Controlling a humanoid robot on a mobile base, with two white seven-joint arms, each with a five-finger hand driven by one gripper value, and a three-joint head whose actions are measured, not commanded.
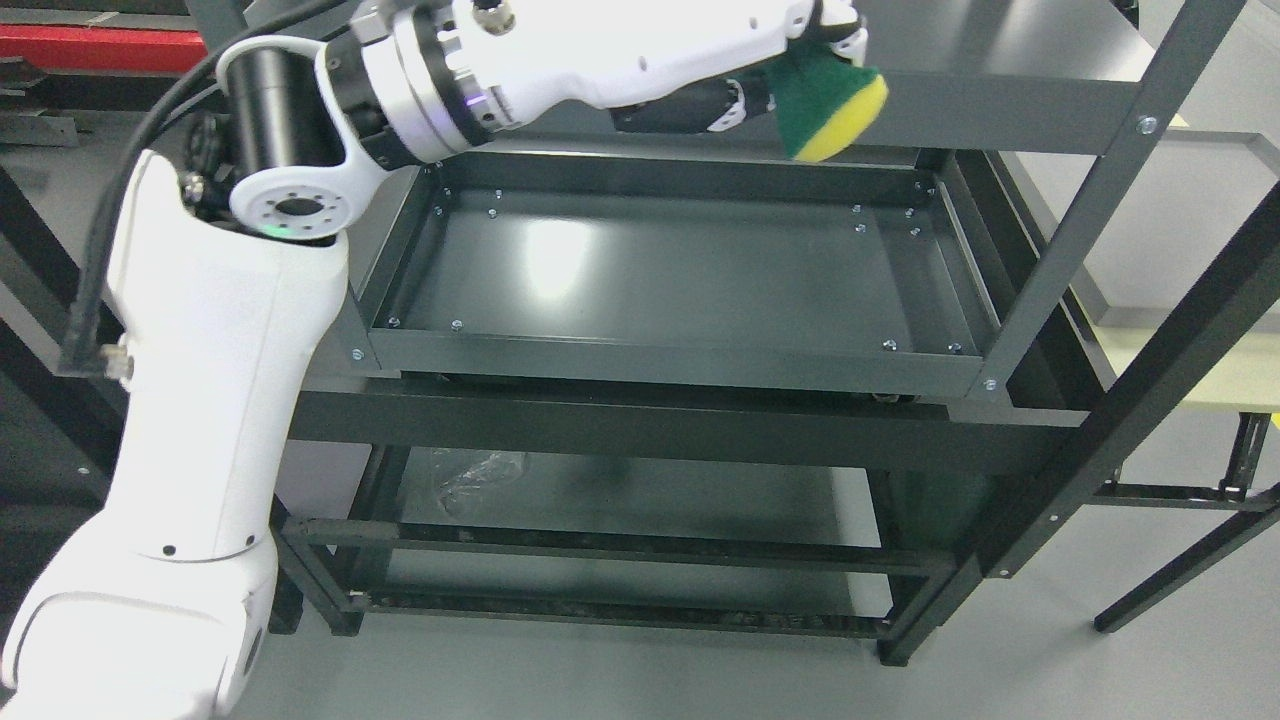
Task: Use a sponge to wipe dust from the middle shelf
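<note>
My left hand reaches across the top of the picture from the left, its fingers curled around a green and yellow sponge. The sponge hangs in the air in front of the top shelf's edge, above the back right corner of the middle shelf. That shelf is a dark grey metal tray with a raised rim, and nothing lies on it. The sponge does not touch it. My right arm does not show.
Slanted dark uprights of the rack stand at the right. A lower shelf holds a crumpled clear plastic sheet. A pale table stands behind the rack at the right.
</note>
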